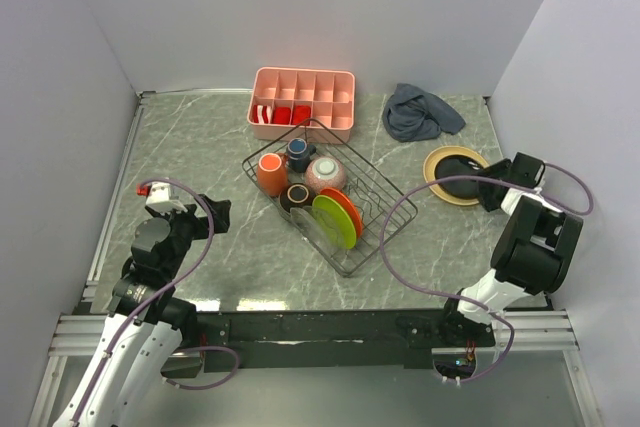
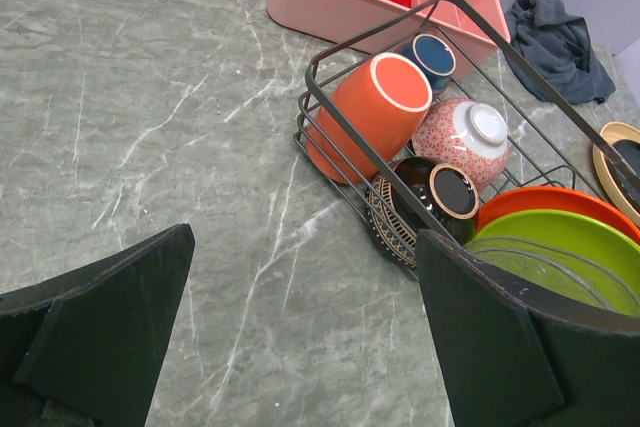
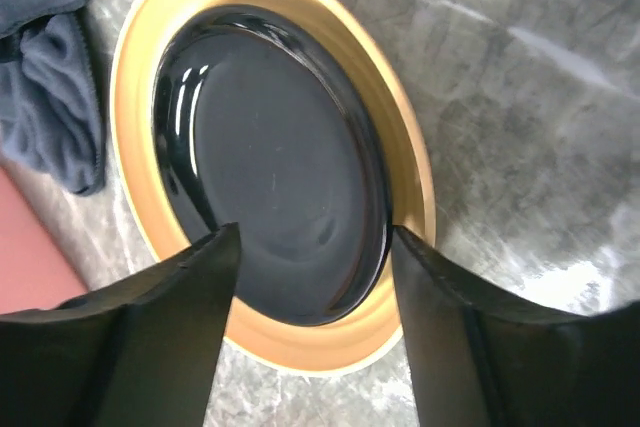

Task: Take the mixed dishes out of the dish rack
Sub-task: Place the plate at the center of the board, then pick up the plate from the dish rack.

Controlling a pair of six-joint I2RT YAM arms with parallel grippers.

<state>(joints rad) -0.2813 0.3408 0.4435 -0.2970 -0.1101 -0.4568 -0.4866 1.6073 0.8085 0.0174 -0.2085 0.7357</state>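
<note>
Right jaws parted, nothing gripped, over near edge of tan plate (image 3: 402,147), which lies flat on surface (image 1: 200,147) right of dish rack (image 1: 385,209), near grey cloth (image 1: 420,112). Left jaws wide apart, empty, left of rack. In rack: orange mug (image 1: 270,174), dark-blue cup (image 1: 298,154), speckled bowl (image 1: 326,174), dark-brown bowl (image 1: 297,197), lime green plate (image 1: 333,222) and orange-red plate (image 1: 347,209) upright.

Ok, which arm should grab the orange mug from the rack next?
Probably left: the left tool is open and faces the orange mug at the dish rack's left side; the right tool is away over the tan plate.
</note>
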